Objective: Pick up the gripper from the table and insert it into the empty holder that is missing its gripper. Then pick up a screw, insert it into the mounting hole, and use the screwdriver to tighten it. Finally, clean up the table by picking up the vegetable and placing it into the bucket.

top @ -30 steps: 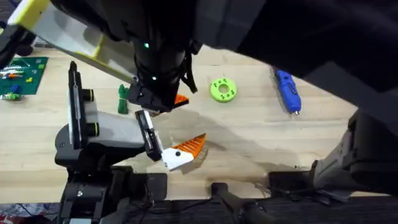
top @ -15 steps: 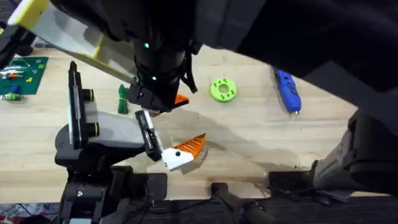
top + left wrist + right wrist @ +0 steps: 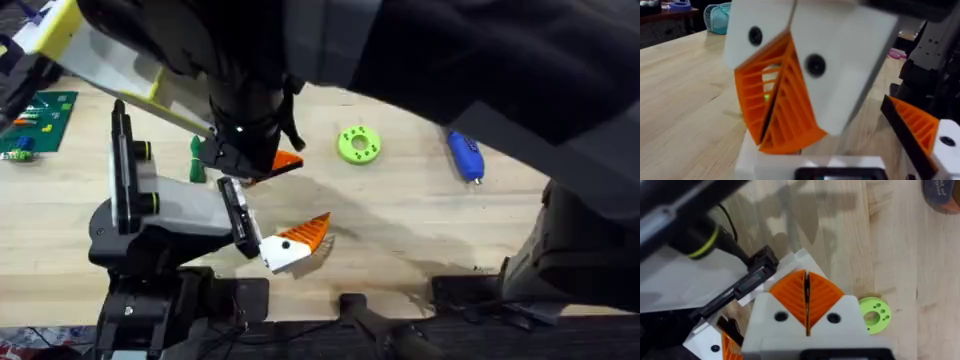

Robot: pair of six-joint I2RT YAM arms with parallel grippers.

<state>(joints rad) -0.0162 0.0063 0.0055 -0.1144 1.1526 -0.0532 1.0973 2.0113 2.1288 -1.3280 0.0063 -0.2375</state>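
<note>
Loose gripper [image 3: 285,161]: pinched by the right gripper [image 3: 772,120] just above the holder [image 3: 165,215], positioned for insertion beside the mounted finger [image 3: 300,240].
Right arm pose: crosses from the upper right, wrist angled down at the black end plate [image 3: 238,218].
Right gripper [image 3: 806,302]: pads pressed together on the loose gripper, held high.
Screwdriver [image 3: 463,155]: on the table [image 3: 400,220], well apart.

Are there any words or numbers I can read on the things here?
None can be read.
Green board at the table's far left corner: small marks, too blurred to read.
Blue screwdriver: no legible label.
Lime-green ring: just holes, no writing.
</note>
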